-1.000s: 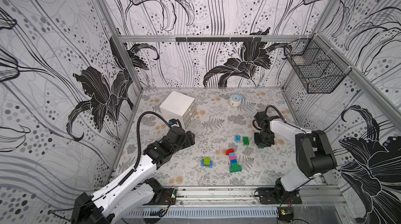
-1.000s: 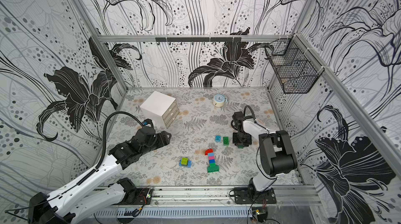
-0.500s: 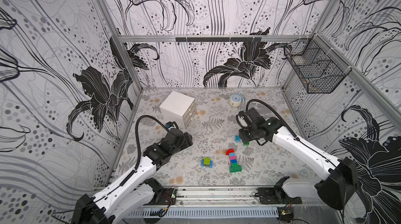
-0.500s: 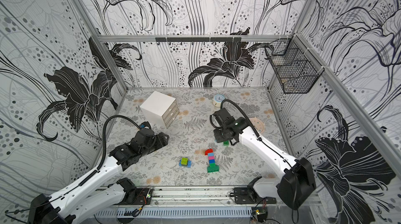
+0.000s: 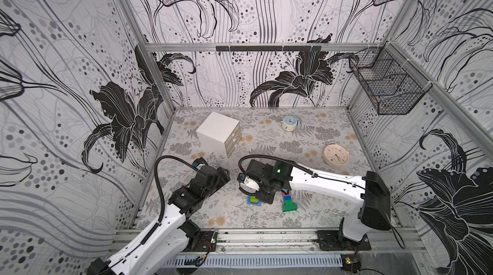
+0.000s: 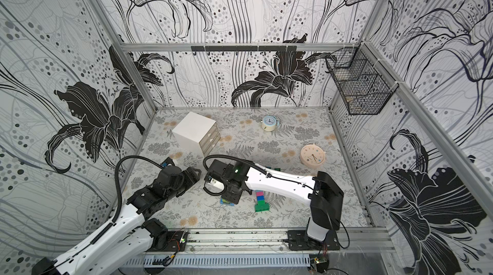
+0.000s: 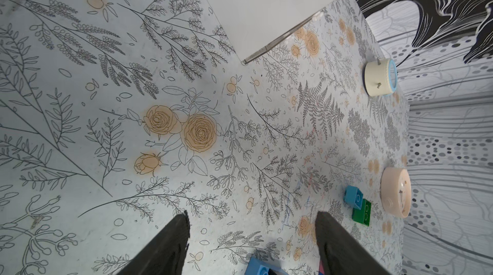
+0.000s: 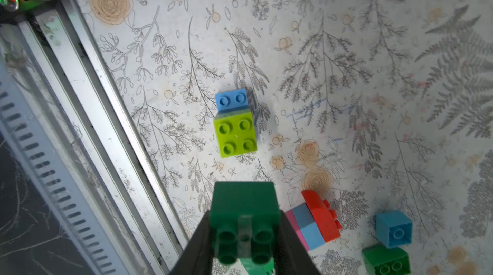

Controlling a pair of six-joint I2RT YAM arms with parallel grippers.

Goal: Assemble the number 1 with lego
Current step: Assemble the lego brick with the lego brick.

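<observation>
My right gripper point(image 8: 245, 224) is shut on a dark green lego brick point(image 8: 244, 207), studs facing the camera. In both top views it point(image 5: 262, 197) hangs just above a lime brick point(image 8: 236, 133) seated on a blue brick point(image 8: 231, 100), partly hiding them point(image 6: 226, 202). Beside them lies a row of joined bricks point(image 5: 288, 203) with a red end point(image 8: 320, 215), blue and pink middle and a green foot. A loose light blue brick point(image 7: 353, 197) and a dark green one point(image 7: 362, 212) lie further back. My left gripper point(image 7: 252, 220) is open and empty over bare table point(image 5: 223, 176).
A white drawer box point(image 5: 218, 133) stands at the back left. A blue-faced clock point(image 5: 289, 123) sits near the back wall and a pink clock point(image 5: 336, 155) at the right. A wire basket point(image 5: 386, 87) hangs on the right wall. The metal front rail point(image 8: 80, 100) runs close by.
My right arm has swung from the right side of the table leftward and forward, ending over the lime and blue bricks. The left arm has barely shifted.
</observation>
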